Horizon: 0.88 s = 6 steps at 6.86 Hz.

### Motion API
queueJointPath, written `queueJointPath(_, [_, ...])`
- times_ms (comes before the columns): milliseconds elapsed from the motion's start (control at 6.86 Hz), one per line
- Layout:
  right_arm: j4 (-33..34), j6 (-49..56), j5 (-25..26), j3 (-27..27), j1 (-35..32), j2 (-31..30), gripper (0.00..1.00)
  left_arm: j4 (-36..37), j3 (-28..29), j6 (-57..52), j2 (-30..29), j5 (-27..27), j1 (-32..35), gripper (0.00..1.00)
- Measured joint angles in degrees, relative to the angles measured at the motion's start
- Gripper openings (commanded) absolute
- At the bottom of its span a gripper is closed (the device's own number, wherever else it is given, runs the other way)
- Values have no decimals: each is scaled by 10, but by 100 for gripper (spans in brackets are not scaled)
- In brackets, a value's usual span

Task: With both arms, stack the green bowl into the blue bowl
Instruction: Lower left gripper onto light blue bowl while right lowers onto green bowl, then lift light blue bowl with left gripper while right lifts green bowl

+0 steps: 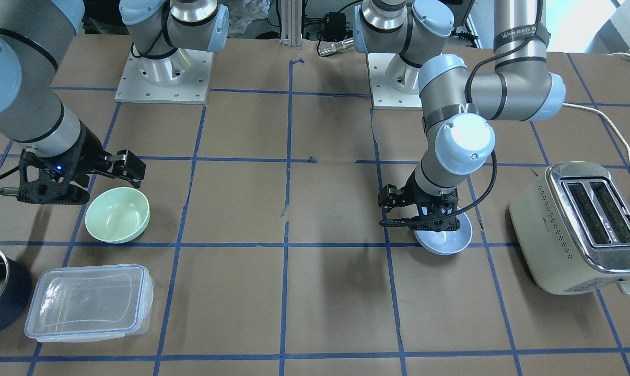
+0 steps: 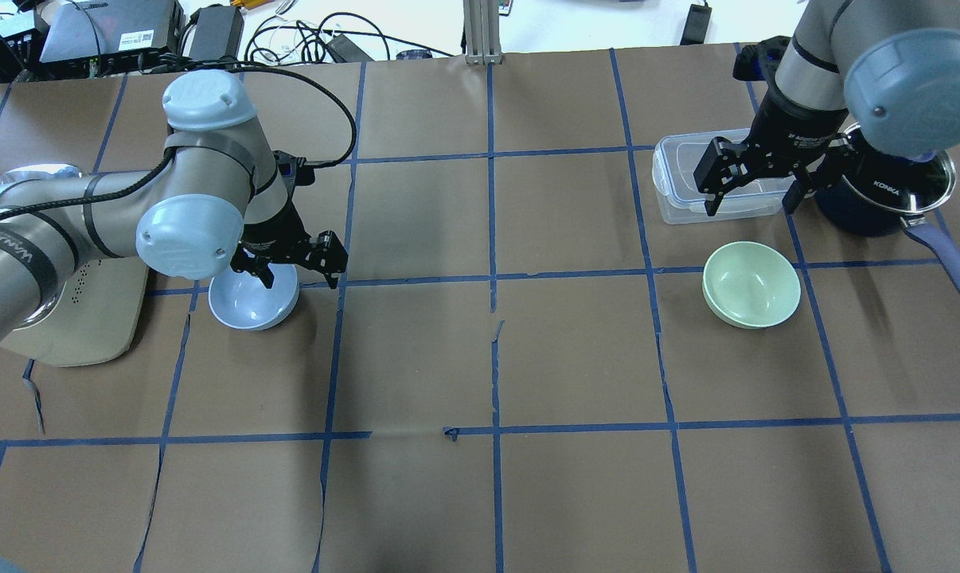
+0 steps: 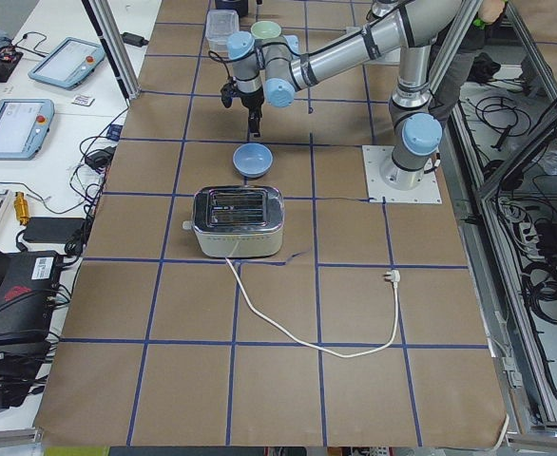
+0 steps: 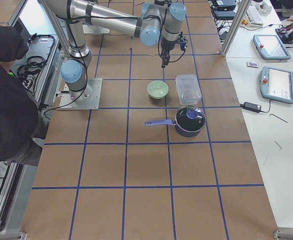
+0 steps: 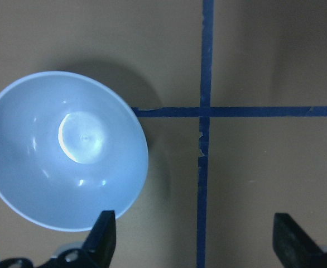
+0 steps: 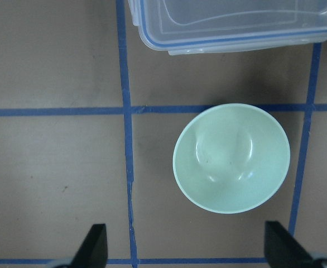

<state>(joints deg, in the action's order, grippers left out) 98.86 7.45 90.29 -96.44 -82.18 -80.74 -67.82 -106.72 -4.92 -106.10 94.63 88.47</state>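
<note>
The pale green bowl (image 2: 752, 285) sits upright on the table's right half; it also shows in the right wrist view (image 6: 231, 157). My right gripper (image 2: 749, 199) is open and empty, hovering above the table beyond the green bowl, near the clear container. The pale blue bowl (image 2: 255, 297) sits upright on the left half; it also shows in the left wrist view (image 5: 66, 151). My left gripper (image 2: 297, 269) is open and empty, raised above the blue bowl's rim, with most of the bowl off to one side of its jaws.
A clear lidded container (image 2: 687, 183) and a dark navy pot (image 2: 878, 195) with a long handle stand behind the green bowl. A cream toaster (image 1: 576, 224) with a white cord stands beside the blue bowl. Blue tape lines grid the brown table (image 2: 488, 358).
</note>
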Motion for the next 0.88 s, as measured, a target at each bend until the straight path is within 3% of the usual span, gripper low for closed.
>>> queueJointPath(146, [54, 3, 4, -35, 1, 11, 100, 6, -3, -21, -17, 16, 0, 72])
queueJointPath(292, [110, 3, 6, -69, 1, 20, 100, 10, -4, -32, -29, 29, 0, 24])
queueJointPath(438, [152, 4, 6, -100, 2, 26, 100, 15, -4, -36, -38, 35, 0, 0])
queueJointPath(875, [184, 5, 7, -133, 2, 48, 100, 21, -1, -32, -44, 39, 0, 0])
